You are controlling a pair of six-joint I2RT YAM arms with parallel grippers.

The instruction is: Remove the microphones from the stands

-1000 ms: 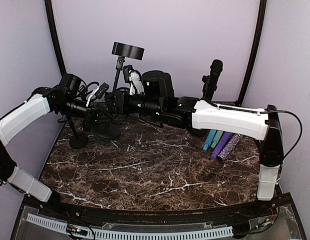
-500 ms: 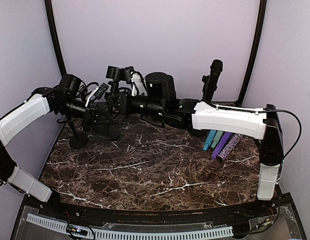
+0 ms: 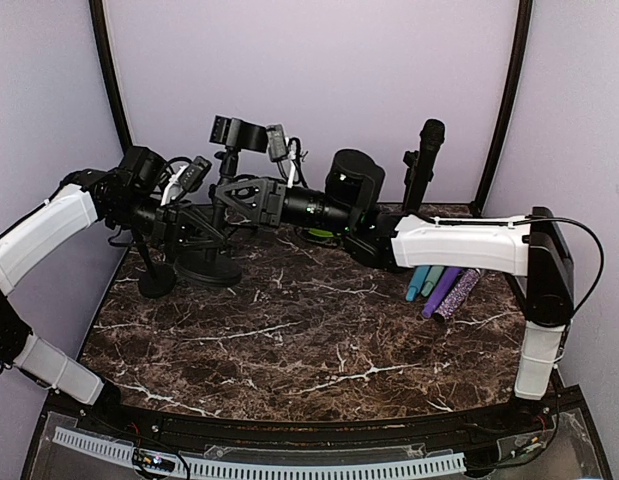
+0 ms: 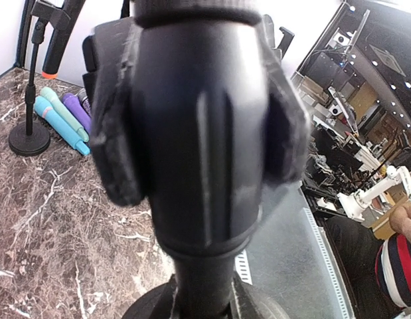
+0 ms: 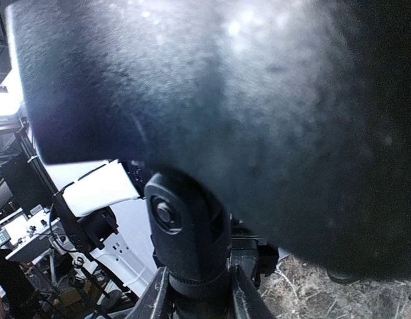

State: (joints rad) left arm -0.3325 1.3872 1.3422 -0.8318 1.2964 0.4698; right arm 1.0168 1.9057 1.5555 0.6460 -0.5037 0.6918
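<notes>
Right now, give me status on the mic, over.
Left gripper shut on stand. Right gripper up by mic, grip unclear. Mic atop stand. Loose mics lie apart, right side.

2 arms, white shells over black joints.
The left arm (image 3: 44, 235) and right arm (image 3: 469, 245) wore smooth white covers on their long links, with rounded black joints between them and black wrists. A thin black cable (image 3: 581, 250) arched beside the right arm's black upright link, and more black leads (image 3: 177, 170) looped at the left wrist. The left gripper (image 4: 198, 153) had matte, rough-edged black fingers (image 4: 115, 133); the right gripper (image 5: 195, 292) was black too.
</notes>
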